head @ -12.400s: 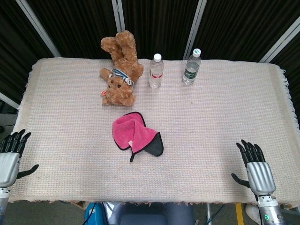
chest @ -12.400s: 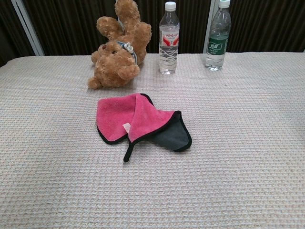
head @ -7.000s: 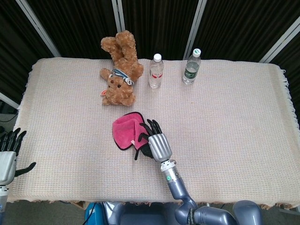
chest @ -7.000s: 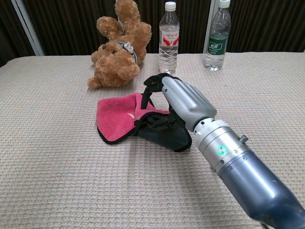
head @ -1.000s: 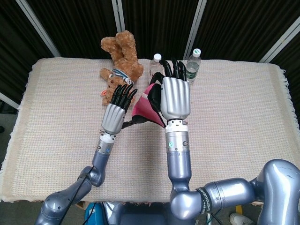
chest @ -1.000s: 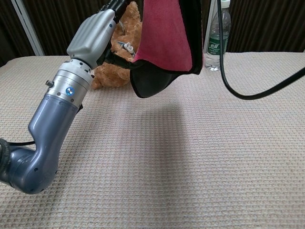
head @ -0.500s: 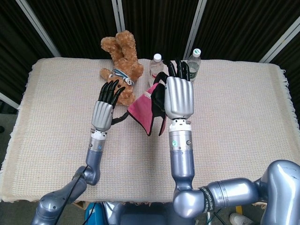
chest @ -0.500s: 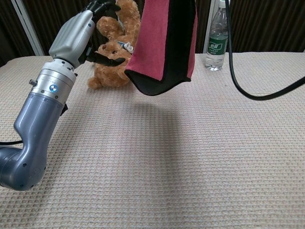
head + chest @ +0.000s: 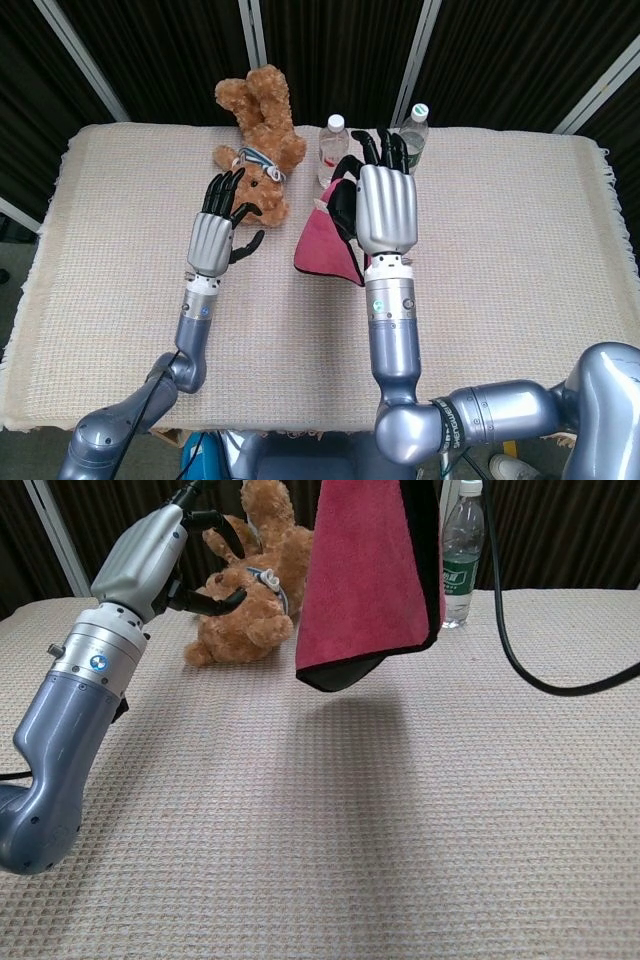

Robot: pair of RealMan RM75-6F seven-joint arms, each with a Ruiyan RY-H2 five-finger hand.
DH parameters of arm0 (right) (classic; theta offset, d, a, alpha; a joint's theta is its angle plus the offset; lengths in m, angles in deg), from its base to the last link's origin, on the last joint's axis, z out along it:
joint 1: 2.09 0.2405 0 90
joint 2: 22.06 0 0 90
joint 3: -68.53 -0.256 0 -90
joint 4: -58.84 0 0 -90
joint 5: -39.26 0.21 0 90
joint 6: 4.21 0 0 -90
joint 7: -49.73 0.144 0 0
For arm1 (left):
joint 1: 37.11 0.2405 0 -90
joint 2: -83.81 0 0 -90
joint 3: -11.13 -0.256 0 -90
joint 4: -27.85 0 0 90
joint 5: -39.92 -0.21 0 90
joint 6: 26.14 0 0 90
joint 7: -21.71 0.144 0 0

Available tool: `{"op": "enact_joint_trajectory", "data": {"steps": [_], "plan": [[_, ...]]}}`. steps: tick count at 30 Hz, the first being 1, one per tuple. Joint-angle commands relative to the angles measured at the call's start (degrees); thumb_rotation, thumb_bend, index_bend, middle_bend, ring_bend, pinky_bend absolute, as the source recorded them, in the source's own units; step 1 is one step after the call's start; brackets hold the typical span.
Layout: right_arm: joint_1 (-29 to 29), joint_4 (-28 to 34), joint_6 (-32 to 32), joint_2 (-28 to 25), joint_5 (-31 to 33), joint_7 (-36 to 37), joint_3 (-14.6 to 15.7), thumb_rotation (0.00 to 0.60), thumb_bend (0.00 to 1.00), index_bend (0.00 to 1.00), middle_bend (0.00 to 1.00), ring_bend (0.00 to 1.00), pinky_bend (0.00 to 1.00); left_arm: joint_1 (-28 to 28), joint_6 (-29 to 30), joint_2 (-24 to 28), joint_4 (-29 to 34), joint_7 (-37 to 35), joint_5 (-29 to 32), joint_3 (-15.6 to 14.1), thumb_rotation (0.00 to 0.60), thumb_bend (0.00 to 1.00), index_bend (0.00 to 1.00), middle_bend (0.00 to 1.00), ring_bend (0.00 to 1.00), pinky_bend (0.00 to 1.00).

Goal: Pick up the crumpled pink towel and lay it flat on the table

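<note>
A table [image 9: 520,230] under a cream woven cloth stands before dark curtains [image 9: 330,50] crossed by pale metal bars [image 9: 425,40].

Both arms were clad in smooth blue-grey metallic shells that widened into rounded elbow housings low in the head view. The left hand [image 9: 216,235] and the right hand [image 9: 386,205] each had a pale silver back plate, ribbed toward the knuckles, and black segmented fingers. Silver cylindrical wrist collars joined hand to forearm, the right wrist carrying a small green-lit dot, the left a round blue-and-white emblem. A black cable [image 9: 520,660] looped down in the chest view.
</note>
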Motion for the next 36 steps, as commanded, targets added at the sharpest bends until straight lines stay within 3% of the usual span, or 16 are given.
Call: {"op": "enact_joint_trajectory", "data": {"steps": [1,13,22,31,36], "plan": [[0.28,0.04,0.24,0.00,-0.12,0.01,0.29,0.600,0.59,0.70,0.20,0.01,0.00,0.85,0.20,0.11,1.44,0.03,-0.57,-1.08,0.600,0.17,0.25,0.00,0.00,0.00],[1.47,-0.76,-0.12,0.90,-0.34,0.02,1.55,0.600,0.59,0.70,0.20,0.01,0.00,1.62,4.15,5.84,2.72,0.16,-12.41,-13.05,0.600,0.17,0.18,0.01,0.00,0.00],[1.76,-2.12,-0.12,1.89,0.46,0.48,2.43,0.600,0.59,0.70,0.20,0.01,0.00,-0.79,7.33,12.42,5.64,4.23,-19.12,-18.02,0.600,0.21,0.17,0.03,0.00,0.00],[2.96,-3.01,-0.99,2.61,-0.03,-0.37,2.65,0.600,0.59,0.70,0.20,0.01,0.00,-1.02,9.94,18.20,15.07,7.72,-20.63,-18.31,0.600,0.21,0.16,0.03,0.00,0.00],[4.41,-5.34,-3.12,3.52,0.77,-1.69,1.04,0.600,0.59,0.70,0.20,0.01,0.00,0.48,10.08,20.17,18.49,9.33,-20.13,-18.27,0.600,0.21,0.15,0.03,0.00,0.00]]}}
